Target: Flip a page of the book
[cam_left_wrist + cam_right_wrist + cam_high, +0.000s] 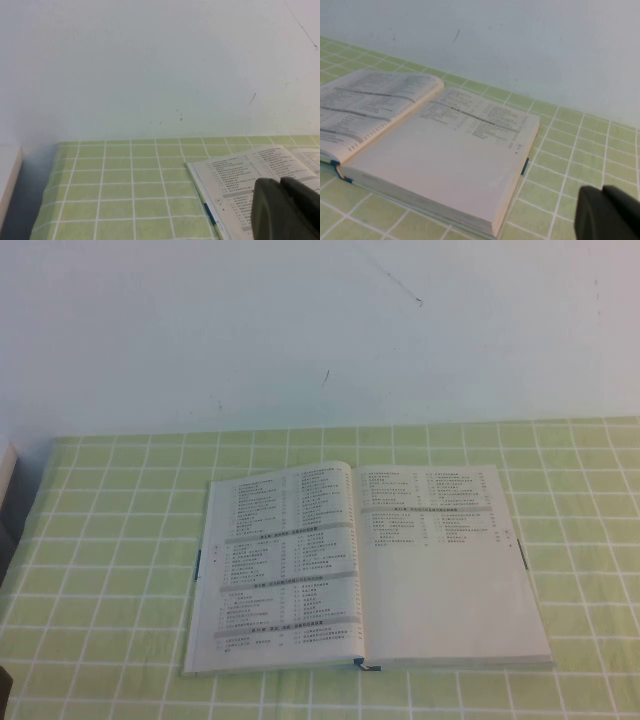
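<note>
The book lies open and flat in the middle of the table, white pages with black text and thin dark-blue cover edges. Neither gripper shows in the high view. In the left wrist view my left gripper is shut and empty, held up short of the book. In the right wrist view my right gripper is shut and empty, held up nearer the front, clear of the book.
A green checked tablecloth covers the table. A white wall stands right behind it. A pale board-like object sits off the table's far left edge and also shows in the left wrist view.
</note>
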{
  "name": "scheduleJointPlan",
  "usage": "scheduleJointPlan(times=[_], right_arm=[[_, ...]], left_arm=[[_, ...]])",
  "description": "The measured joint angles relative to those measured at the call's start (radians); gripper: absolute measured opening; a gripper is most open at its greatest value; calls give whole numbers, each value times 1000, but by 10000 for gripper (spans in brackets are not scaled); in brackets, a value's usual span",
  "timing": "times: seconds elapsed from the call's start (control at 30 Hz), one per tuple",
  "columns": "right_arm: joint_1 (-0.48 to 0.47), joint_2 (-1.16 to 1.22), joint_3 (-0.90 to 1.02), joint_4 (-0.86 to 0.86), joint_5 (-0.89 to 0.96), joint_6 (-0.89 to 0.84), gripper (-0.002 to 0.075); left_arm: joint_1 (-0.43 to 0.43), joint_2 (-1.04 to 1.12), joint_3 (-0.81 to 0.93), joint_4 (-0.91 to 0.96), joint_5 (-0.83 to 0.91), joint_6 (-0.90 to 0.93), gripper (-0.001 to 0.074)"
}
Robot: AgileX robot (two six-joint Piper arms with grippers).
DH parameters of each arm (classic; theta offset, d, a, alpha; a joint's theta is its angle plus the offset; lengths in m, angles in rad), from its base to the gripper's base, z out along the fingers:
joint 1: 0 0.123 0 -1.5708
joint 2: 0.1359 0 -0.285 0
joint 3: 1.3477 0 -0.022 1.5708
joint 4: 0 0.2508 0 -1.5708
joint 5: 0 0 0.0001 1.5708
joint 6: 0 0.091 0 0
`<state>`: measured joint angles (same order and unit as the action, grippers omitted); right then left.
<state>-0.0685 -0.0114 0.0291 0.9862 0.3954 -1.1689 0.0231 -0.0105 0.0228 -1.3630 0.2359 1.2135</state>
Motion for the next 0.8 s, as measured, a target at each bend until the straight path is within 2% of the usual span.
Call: scheduleJointPlan(times=[0.8], right_arm=[[0,0,0,0,2,0,-3]], left_arm=[[0,0,0,-27,0,2,-4]])
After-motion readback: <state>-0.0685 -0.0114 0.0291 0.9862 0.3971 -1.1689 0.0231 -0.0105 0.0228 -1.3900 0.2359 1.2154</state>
